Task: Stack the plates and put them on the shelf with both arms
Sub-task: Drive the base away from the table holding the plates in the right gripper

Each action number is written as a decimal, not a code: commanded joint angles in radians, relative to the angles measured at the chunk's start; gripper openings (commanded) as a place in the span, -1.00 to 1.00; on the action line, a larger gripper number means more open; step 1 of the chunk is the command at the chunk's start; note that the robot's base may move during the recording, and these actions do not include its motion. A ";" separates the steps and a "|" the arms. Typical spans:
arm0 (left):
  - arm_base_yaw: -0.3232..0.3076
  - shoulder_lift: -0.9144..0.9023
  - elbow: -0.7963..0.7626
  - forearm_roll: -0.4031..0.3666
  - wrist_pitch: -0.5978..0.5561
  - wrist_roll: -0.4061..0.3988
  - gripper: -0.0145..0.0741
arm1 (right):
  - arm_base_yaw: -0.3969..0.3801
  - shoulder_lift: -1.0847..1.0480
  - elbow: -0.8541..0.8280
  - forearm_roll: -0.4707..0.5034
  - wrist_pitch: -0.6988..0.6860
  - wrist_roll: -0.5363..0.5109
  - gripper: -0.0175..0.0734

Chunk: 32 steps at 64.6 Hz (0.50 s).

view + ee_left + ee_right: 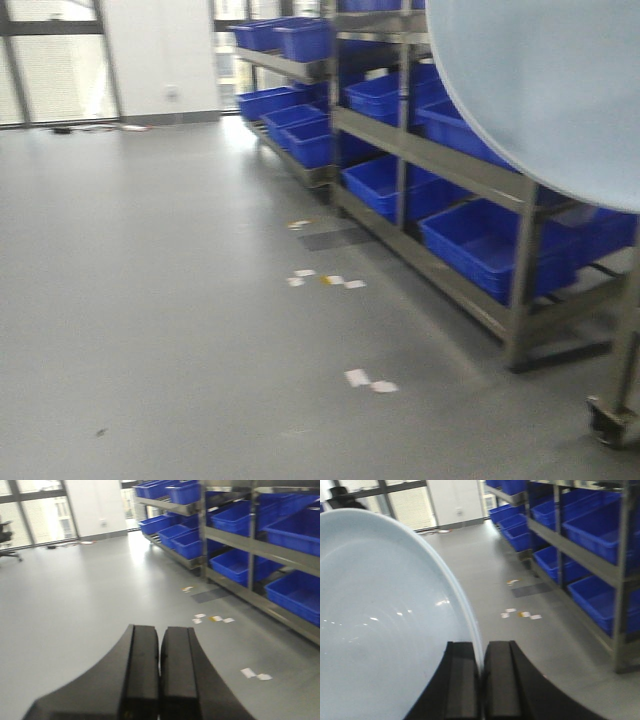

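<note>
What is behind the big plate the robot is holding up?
Behind the plate stands a steel shelf with blue crates; lower crates show below it. The plate covers the shelf's upper part, so whatever sits there cannot be seen. The right hand grips its rim.

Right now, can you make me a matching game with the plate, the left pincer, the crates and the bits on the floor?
Things:
1. plate
2. left pincer
3. crates
4. floor scraps

States:
A. dark blue, sitting in the rack
B. shut, holding nothing
C. white, scattered about
D. pale blue, gripped by the right pincer

Pairs: 1-D, 2-B, 3-A, 4-C
</note>
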 commanded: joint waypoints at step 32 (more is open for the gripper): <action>0.003 0.006 -0.031 0.000 -0.088 -0.005 -0.49 | -0.005 0.002 -0.034 -0.005 -0.102 -0.003 -0.51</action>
